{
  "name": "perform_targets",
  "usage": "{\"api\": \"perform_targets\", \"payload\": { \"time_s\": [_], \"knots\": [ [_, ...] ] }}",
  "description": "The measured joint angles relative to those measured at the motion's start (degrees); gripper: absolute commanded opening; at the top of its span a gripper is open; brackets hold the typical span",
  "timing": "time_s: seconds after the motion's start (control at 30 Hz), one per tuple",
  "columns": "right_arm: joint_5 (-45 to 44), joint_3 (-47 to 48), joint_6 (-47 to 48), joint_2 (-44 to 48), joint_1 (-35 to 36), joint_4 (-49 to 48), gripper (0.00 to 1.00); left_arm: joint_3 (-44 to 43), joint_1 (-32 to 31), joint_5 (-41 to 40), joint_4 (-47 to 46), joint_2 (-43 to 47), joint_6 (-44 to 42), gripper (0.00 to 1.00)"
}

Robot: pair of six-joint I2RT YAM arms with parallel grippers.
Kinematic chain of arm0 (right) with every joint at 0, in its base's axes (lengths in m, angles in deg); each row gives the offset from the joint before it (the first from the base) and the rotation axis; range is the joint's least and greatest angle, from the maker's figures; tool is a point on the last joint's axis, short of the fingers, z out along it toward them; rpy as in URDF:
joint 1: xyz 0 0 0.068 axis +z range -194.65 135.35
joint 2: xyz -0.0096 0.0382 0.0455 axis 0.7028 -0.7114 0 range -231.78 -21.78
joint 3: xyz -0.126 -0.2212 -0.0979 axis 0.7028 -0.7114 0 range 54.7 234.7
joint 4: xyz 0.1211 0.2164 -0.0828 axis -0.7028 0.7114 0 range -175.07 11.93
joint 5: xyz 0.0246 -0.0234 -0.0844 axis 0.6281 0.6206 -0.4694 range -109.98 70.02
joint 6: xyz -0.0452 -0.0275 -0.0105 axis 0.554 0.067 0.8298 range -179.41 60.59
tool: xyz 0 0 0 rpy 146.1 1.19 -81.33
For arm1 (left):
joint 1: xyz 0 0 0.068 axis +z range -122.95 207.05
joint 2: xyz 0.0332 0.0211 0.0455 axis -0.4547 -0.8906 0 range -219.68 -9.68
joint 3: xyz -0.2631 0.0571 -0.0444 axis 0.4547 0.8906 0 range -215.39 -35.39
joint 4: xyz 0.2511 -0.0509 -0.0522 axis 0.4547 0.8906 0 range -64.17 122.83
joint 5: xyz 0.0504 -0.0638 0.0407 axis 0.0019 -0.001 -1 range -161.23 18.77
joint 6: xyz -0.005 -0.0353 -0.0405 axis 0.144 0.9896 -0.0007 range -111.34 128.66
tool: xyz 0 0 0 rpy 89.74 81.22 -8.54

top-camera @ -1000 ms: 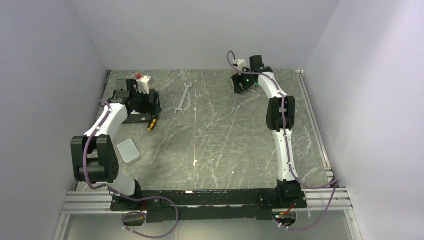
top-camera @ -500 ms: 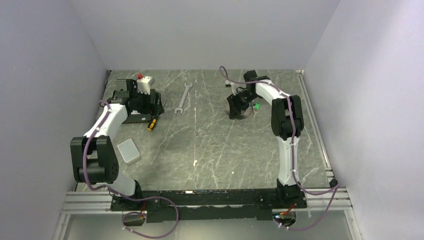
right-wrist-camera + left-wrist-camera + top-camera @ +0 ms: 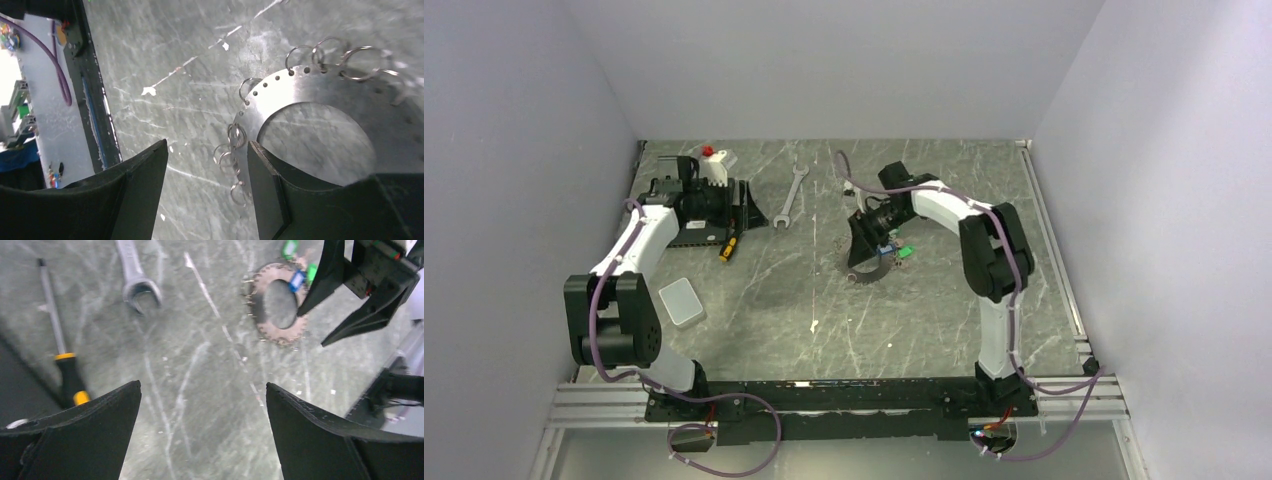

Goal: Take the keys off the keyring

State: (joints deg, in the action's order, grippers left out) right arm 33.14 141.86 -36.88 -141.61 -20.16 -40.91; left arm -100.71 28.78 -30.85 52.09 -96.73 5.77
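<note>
Keyring [image 3: 277, 335] flat on desk [image 3: 824, 300], green and blue keys [image 3: 297, 280] at rim. Right gripper [image 3: 205, 200] jaws spread over rim, grasping nothing; left gripper [image 3: 202, 435] jaws released, well apart.

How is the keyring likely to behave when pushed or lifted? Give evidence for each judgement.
Probably stiff: the keyring looks like a flat metal plate with punched holes. Likely to slide, not roll, since it seems to lie flat on the table. The small loops and keys at its rim would probably dangle and snag when lifted.
</note>
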Motion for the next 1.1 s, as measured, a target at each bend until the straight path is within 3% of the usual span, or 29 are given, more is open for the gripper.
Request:
{"api": "perform_targets", "payload": {
  "time_s": [0.27, 0.5, 0.6, 0.7, 1.1],
  "knots": [
    [-6.2, -8.3, -7.3, 17.2, -9.7, -8.7, 0.65, 2.5, -6.8, 7.7, -3.6, -0.1, 9.0, 0.91],
    [-15.0, -15.4, -11.7, 17.3, -17.9, -11.7, 0.59, 5.3, -13.8, 9.8, -9.7, -6.8, 16.8, 0.84],
    [-16.5, -17.6, -12.7, 17.1, -17.7, -11.8, 0.56, 5.3, -16.0, 9.8, -11.0, -10.5, 18.6, 0.84],
    [-17.2, -19.1, -14.2, 17.1, -16.9, -13.1, 0.59, 5.5, -17.9, 9.7, -12.2, -12.7, 19.6, 0.84],
    [-27.9, -19.4, -24.6, 13.5, -7.3, -16.9, 0.48, 5.8, -19.0, 7.4, -13.9, -12.9, 20.2, 0.85]
  ]
}}
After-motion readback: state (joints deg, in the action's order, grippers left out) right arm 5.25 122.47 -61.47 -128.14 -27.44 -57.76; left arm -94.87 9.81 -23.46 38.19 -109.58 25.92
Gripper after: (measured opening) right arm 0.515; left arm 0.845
